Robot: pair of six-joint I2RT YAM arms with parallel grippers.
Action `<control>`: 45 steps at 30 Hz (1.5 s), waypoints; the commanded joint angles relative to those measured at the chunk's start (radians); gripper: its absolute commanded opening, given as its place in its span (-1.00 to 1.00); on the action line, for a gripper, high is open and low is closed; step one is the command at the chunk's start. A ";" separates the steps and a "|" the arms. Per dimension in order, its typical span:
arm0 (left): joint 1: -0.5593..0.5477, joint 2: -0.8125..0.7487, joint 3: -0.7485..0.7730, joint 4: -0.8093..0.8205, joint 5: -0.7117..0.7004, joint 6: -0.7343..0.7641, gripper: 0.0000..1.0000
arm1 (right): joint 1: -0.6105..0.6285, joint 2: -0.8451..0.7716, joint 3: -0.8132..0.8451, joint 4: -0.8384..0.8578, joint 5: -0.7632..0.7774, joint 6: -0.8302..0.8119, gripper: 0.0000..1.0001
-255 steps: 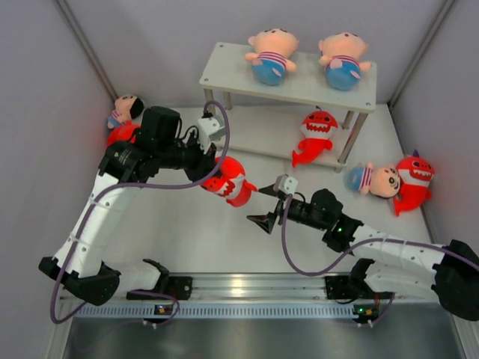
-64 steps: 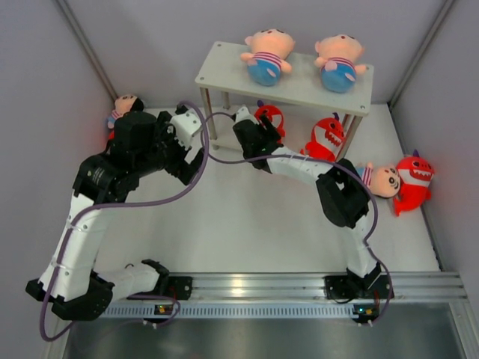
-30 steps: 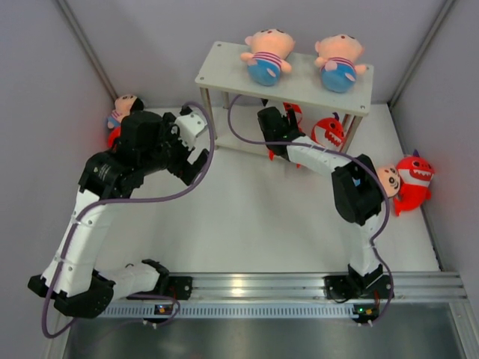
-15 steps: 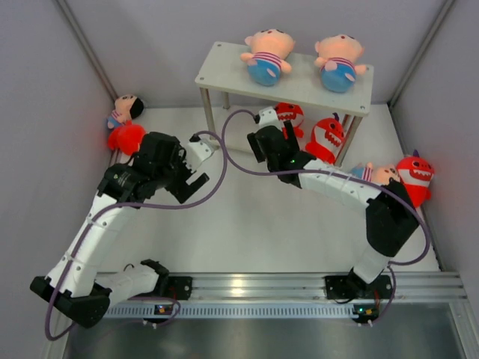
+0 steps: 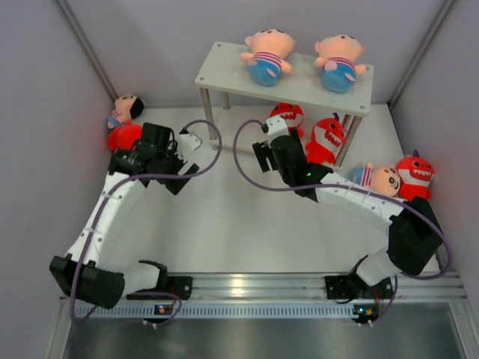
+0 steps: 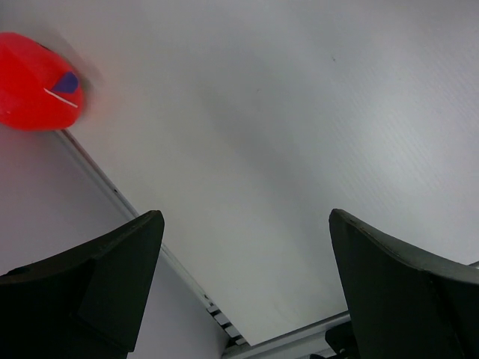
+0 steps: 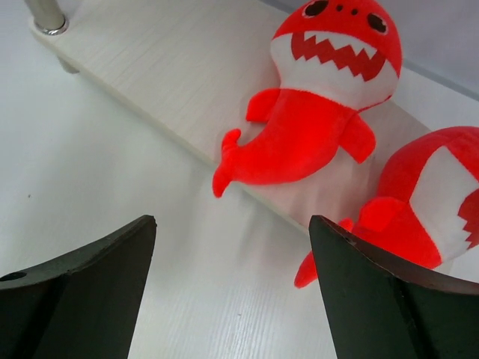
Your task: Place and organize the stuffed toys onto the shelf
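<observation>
my right gripper (image 7: 232,292) is hanging wide and empty just in front of the shelf (image 5: 224,71), gripping nothing. the first shark (image 7: 307,127) is lying belly up on the lower board (image 7: 150,75). the second shark (image 7: 426,202) is leaning just beside it, its tail spilling over the front edge. the first doll (image 5: 266,54) and the second doll (image 5: 340,61) are lying on the top board.

my left gripper (image 6: 243,292) is gaping wide too, with nothing between the fingers. it is hovering over the table (image 5: 224,224) near the left corner, where the corner shark (image 6: 37,82) and the corner doll (image 5: 123,111) are sitting against the wall. on the right, the stray doll (image 5: 378,179) and the stray shark (image 5: 414,179) are lying on the table, touching each other, off the shelf.

i am judging these toys as light, soft and squashy. they are likely giving under my pads rather than slipping, and nothing here is looking breakable. the risk is pinching only a fin or tail and leaving the body flopping. so i am planning to close across the thick middle of a shark. on a doll i am aiming for the striped torso, since the big head is looking too wide. the corner shark is sitting tight to the wall, so i am expecting to come in from its open side.
</observation>
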State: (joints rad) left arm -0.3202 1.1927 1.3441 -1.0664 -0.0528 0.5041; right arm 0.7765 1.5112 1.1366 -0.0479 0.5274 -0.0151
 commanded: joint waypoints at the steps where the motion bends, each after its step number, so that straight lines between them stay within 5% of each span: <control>1: 0.158 0.114 -0.004 0.095 0.017 0.014 0.96 | 0.007 -0.114 -0.038 0.077 -0.099 0.006 0.68; 4: 0.333 0.264 0.052 0.221 -0.042 0.031 0.96 | 0.012 -0.177 -0.077 0.083 -0.142 0.007 0.68; 7: 0.392 0.416 0.093 0.403 -0.178 0.106 0.96 | 0.018 -0.215 -0.103 0.085 -0.164 0.006 0.68; 23: 0.415 1.077 0.524 0.766 -0.426 0.129 0.93 | 0.020 -0.161 -0.121 0.077 -0.126 0.001 0.67; 24: 0.423 1.088 0.526 0.766 -0.423 0.129 0.88 | 0.021 -0.152 -0.117 0.076 -0.127 0.000 0.68; 27: 0.428 1.108 0.526 0.764 -0.433 0.120 0.12 | 0.020 -0.126 -0.087 0.060 -0.127 0.001 0.67; 28: 0.431 1.102 0.521 0.763 -0.432 0.117 -0.60 | 0.020 -0.125 -0.078 0.057 -0.127 0.003 0.67; 29: 0.434 1.079 0.509 0.763 -0.427 0.113 -1.00 | 0.020 -0.126 -0.077 0.057 -0.126 0.004 0.67; 36: 0.440 0.721 0.246 0.688 -0.190 0.074 -1.00 | 0.029 -0.201 -0.093 0.051 -0.150 0.006 0.66; 45: 0.440 0.170 0.159 0.154 0.433 0.070 -1.00 | 0.124 -0.355 -0.140 0.080 -0.323 -0.078 0.62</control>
State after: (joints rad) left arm 0.1230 1.5059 1.5169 -0.6746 0.1028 0.5743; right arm 0.8413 1.2041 1.0012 -0.0185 0.3012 -0.0463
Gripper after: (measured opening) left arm 0.065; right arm 0.812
